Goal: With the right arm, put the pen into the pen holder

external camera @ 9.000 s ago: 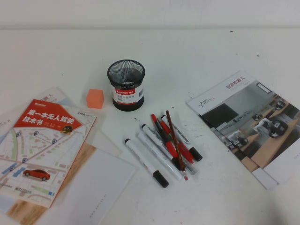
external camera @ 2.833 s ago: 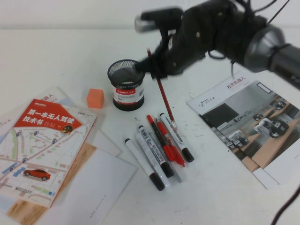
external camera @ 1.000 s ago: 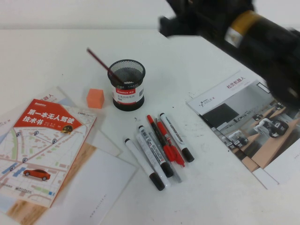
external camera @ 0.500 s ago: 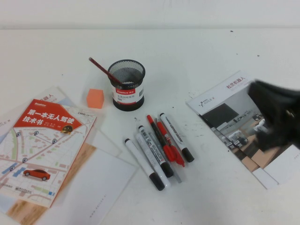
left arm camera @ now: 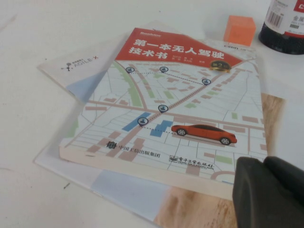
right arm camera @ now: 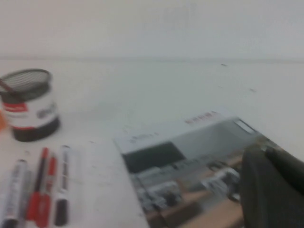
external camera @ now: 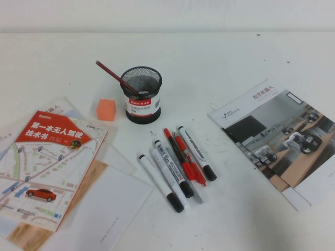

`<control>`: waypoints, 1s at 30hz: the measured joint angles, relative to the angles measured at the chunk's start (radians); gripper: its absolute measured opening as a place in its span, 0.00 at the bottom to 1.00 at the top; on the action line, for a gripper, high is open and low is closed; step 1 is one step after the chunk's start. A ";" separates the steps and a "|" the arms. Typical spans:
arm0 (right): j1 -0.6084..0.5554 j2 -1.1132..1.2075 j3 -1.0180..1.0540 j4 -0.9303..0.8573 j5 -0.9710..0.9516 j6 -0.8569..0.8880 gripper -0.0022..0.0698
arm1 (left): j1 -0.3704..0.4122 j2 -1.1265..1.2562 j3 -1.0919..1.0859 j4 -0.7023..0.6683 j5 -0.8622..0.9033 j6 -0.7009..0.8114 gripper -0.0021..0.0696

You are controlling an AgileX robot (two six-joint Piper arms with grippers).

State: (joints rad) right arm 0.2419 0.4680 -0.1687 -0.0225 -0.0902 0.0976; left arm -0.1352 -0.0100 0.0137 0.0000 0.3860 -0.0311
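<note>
L gripper (left arm camera: 268, 192): dark bulk at wrist-view edge | R gripper (right arm camera: 273, 187): same | neither arm in high view

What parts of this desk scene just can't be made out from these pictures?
- The pen's lower end: hidden inside the pen holder, high view.
- Left gripper: cut off by the corner of the left wrist view, above the book; absent from the high view.
- Right gripper: blurred and cut off by the edge in the right wrist view, over the brochure.

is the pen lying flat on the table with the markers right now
No, the pen stands slanted in the pen holder, apart from the markers.
</note>
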 joint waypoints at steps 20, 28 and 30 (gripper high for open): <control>-0.202 -0.426 0.192 0.023 0.396 -0.016 0.00 | 0.000 0.000 0.000 0.000 0.000 0.000 0.03; -0.202 -0.426 0.193 0.028 0.426 -0.060 0.00 | 0.000 0.000 0.000 0.000 0.000 0.000 0.03; -0.202 -0.438 0.193 0.028 0.428 -0.062 0.00 | 0.000 0.000 0.000 0.000 0.000 0.000 0.03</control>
State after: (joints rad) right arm 0.0398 0.0298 0.0245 0.0053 0.3380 0.0351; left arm -0.1352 -0.0100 0.0137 0.0000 0.3860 -0.0311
